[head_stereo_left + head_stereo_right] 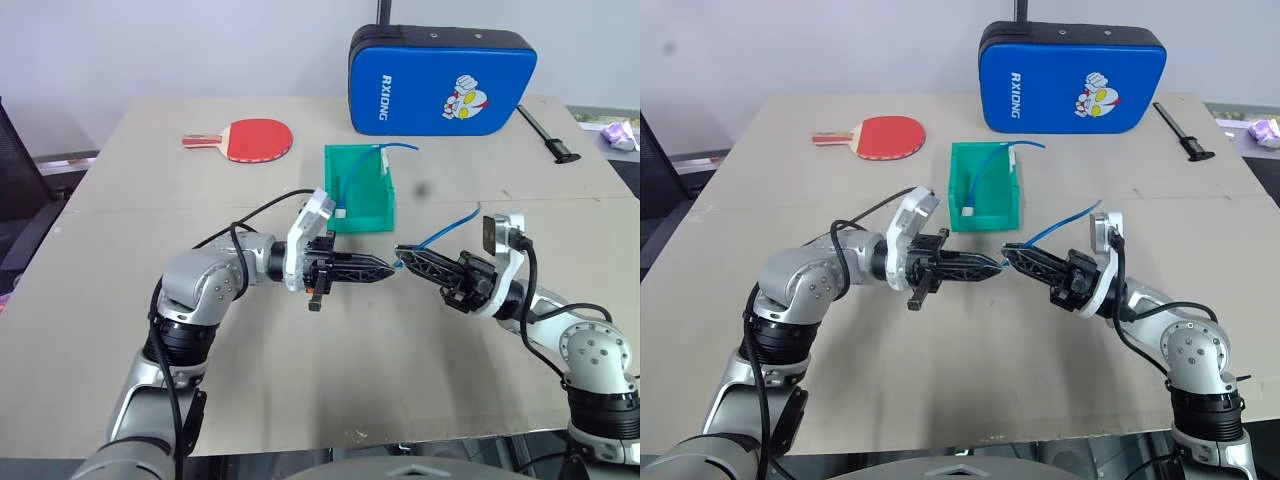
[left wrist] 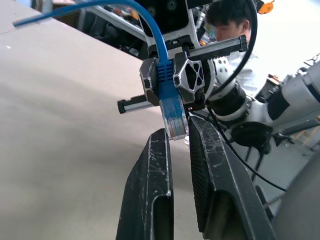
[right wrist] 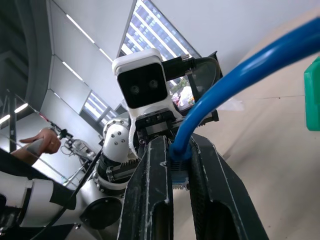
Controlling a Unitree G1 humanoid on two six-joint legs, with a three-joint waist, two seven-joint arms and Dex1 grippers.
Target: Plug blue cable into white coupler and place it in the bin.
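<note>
Above the near middle of the table, the left gripper is clamped shut, whether on the white coupler I cannot tell. Tip to tip on its right, the right gripper pinches the blue cable behind its plug. Slight misalignment could jam the plug. The bin sits just beyond.

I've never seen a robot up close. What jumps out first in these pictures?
Two black two-fingered grippers meet tip to tip above the middle of the beige table: the right gripper is shut on the plug end of a thin bright-blue cable; the left gripper is shut too. Behind them stands a small green plastic bin, and farther back a big blue padded case and a red table-tennis paddle.
</note>
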